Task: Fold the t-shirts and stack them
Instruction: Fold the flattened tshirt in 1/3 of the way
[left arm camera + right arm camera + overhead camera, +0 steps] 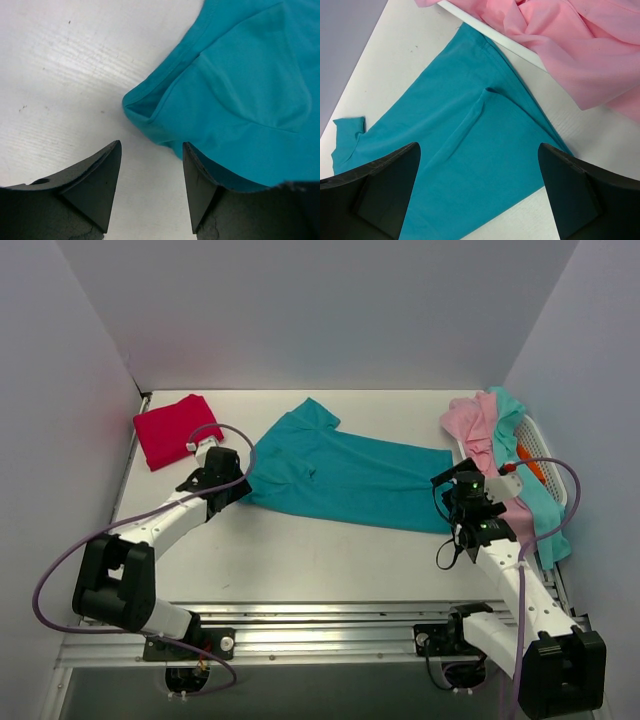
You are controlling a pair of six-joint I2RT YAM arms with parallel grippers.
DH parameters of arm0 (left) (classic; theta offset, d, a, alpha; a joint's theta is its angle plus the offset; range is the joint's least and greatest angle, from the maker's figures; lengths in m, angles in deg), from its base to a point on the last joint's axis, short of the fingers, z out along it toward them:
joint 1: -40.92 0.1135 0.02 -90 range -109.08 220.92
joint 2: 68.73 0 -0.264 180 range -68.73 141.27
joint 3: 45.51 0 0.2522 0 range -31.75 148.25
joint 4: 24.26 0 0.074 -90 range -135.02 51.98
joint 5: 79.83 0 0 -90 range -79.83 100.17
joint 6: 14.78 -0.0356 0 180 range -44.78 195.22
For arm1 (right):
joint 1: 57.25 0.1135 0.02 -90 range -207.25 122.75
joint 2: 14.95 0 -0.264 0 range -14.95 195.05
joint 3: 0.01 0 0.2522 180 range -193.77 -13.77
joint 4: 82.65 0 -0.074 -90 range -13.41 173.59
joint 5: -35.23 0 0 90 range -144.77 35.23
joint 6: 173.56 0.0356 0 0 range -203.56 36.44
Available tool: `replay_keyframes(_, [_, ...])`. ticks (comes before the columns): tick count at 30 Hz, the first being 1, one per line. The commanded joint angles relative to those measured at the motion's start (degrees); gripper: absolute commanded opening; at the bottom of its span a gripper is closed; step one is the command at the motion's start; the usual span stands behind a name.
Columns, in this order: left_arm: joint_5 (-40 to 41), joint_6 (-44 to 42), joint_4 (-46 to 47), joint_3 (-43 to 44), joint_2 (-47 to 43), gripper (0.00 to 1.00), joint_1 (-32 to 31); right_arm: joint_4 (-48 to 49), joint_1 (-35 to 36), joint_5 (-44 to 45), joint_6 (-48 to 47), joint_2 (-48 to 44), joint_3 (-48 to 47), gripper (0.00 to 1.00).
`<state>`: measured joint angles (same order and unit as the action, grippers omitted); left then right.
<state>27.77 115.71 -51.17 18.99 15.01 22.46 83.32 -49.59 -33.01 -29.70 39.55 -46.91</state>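
Soft teal t-shirt (340,475) is seen spread out, lightly creased; left gripper (151,145) and right gripper (479,146) are held open.

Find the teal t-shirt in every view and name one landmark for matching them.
Top external: teal t-shirt spread across the middle of the white table.
Left wrist: upper right, its folded edge just ahead of the open left gripper.
Right wrist: centre and lower left, between the fingers of the open right gripper, pink shirt above.
Shared landmark: the white table, bare beside the shirt.
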Motion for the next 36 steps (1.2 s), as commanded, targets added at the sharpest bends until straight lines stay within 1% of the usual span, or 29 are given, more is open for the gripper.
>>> replay_keyframes(1, [1.91,3.63,-0.40,-2.91,-1.92,0.62,-0.26,-0.87,0.51,1.09,-0.96,-1.06,-0.87,1.00])
replay_keyframes(3, [1.12,4.33,1.37,-3.80,-1.05,0.62,-0.26,-1.13,0.43,1.44,-0.96,-2.11,-0.43,1.00])
replay_keyframes(8, [-0.37,5.13,6.36,-4.07,4.40,0.62,-0.26,-1.75,0.51,1.88,-1.22,-3.08,-0.25,1.00])
replay_keyframes(13, [-1.08,5.13,9.63,-3.81,5.82,0.61,-0.26,-1.66,0.51,2.32,-1.48,-3.00,-0.17,1.00])
replay_keyframes(15, [-1.34,5.30,10.33,-4.24,4.94,0.60,-0.35,-1.40,0.51,2.41,-1.66,-2.91,0.01,1.00])
replay_keyframes(20, [-2.84,5.30,11.04,-5.91,-1.82,0.60,-0.88,-0.43,0.43,2.76,-1.75,-1.94,0.19,1.00])
replay_keyframes(23, [-2.75,5.13,11.04,-6.88,-6.22,0.63,-1.14,-0.25,0.43,2.50,-1.75,-0.98,0.45,1.00])
replay_keyframes(26, [-1.70,4.77,10.69,-6.89,-7.28,0.66,-1.23,1.85,0.51,2.06,-1.75,-0.19,0.36,1.00])
replay_keyframes(30, [-2.14,4.86,11.65,-6.18,-3.60,0.66,-1.23,2.12,0.51,2.15,-1.75,-0.01,0.36,1.00])
replay_keyframes(36, [-3.19,5.74,16.92,-4.95,7.46,0.65,-1.14,2.47,0.51,2.32,-1.75,-0.01,1.06,1.00])
